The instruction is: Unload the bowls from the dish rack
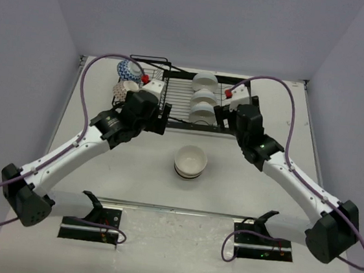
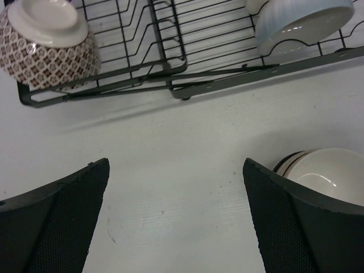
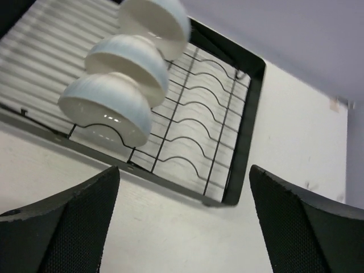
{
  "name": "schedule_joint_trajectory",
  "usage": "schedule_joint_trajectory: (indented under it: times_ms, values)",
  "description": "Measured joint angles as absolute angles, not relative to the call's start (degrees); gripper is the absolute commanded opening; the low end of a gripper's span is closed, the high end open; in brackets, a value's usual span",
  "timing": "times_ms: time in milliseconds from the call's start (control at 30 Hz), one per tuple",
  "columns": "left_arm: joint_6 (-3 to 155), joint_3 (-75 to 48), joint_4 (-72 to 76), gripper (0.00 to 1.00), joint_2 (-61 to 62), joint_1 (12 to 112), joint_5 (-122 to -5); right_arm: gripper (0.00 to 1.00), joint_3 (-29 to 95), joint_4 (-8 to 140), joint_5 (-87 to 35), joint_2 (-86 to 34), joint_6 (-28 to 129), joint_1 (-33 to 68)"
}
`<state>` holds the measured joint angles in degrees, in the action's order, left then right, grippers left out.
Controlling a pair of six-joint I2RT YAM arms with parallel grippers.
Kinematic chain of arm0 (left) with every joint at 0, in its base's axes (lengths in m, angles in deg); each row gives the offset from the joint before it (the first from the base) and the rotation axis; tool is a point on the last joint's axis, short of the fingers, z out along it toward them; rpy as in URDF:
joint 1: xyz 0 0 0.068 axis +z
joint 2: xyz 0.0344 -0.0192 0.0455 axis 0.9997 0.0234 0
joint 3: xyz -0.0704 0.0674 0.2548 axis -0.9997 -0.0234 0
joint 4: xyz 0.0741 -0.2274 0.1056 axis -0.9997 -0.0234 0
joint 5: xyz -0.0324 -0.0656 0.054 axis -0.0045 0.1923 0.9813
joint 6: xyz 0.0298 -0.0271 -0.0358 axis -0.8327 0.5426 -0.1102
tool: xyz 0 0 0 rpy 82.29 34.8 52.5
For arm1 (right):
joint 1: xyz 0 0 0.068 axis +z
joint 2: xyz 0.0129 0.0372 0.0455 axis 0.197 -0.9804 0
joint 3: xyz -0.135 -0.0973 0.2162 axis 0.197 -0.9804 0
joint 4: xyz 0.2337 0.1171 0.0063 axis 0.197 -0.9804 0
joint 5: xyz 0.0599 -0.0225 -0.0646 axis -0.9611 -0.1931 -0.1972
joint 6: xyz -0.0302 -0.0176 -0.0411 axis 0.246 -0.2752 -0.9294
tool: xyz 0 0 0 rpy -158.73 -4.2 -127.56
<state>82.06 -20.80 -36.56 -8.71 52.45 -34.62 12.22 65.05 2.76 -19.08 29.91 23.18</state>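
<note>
Blurred — farthest white bowl [image 3: 156,23]; edge-cropped — brown-patterned bowl [image 2: 51,63].

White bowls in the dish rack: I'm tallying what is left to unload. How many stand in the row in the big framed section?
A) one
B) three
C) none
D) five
B: the top view shows three white bowls lined up in the dish rack.

Three white bowls [image 3: 128,65] stand on edge in a row in the black wire rack [image 3: 250,102]. The right gripper [image 3: 182,182] hangs over the table [image 3: 296,131], jaws spread wide, nothing between them.
</note>
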Motion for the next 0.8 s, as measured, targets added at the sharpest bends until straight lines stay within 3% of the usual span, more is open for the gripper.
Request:
schedule_joint_trajectory:
  times_ms: [200,400,633,800]
  values:
    - [80.2,-1.9,-40.4,0.99,10.2,40.7,-22.8,0.99,8.3,54.4,9.2,2.1,54.2,17.0]
    - [67.8,10.9,-36.6,0.99,29.4,35.1,-15.7,0.99,2.2,47.4,9.4,22.0,65.5,16.6]
    - [49.2,12.9,-31.4,0.98,41.8,34.0,-14.3,0.99,-1.4,42.1,10.5,30.6,69.3,16.6]
    - [41.6,13.2,-26.1,0.91,45.1,35.3,-12.7,0.99,-1.7,40.9,10.1,32.3,69.7,16.6]
